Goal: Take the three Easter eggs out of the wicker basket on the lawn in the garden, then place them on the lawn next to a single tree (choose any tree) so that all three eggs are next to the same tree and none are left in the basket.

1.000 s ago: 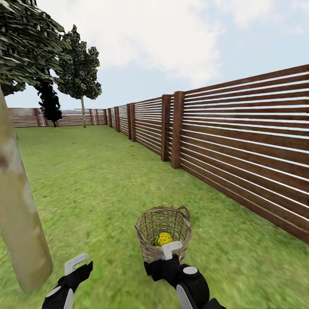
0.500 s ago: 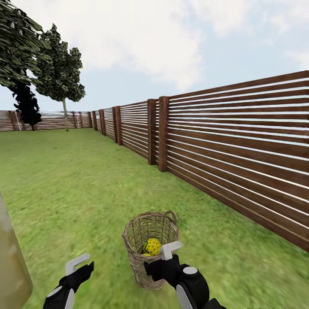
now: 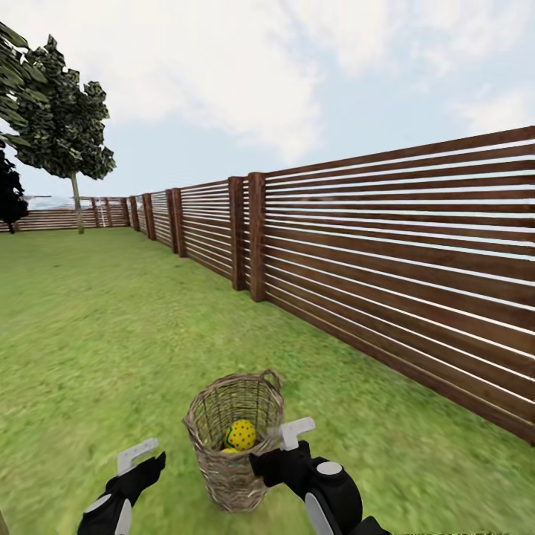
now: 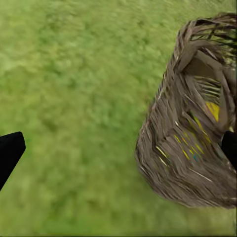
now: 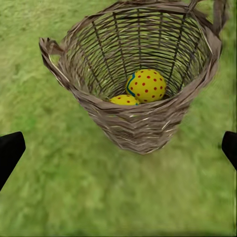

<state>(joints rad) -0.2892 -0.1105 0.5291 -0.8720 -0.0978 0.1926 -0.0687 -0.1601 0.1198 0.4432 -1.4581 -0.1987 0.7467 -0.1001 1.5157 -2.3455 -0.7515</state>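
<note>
Two tools sit low in the head view, both with fingers spread and gripping nothing. The right tool (image 3: 290,440) is the nearer: the wicker basket (image 3: 232,438) stands upright on the lawn (image 3: 111,334) just ahead of it and slightly toward the left arm's side, rim almost at its fingertips. The left tool (image 3: 137,459) hangs beside the basket, wall-on. Inside lie two visible Easter eggs (image 5: 145,85), low at the bottom; a third I cannot make out. Reaching them likely means coming down over the rim. Far beyond stands the tree (image 3: 70,141).
</note>
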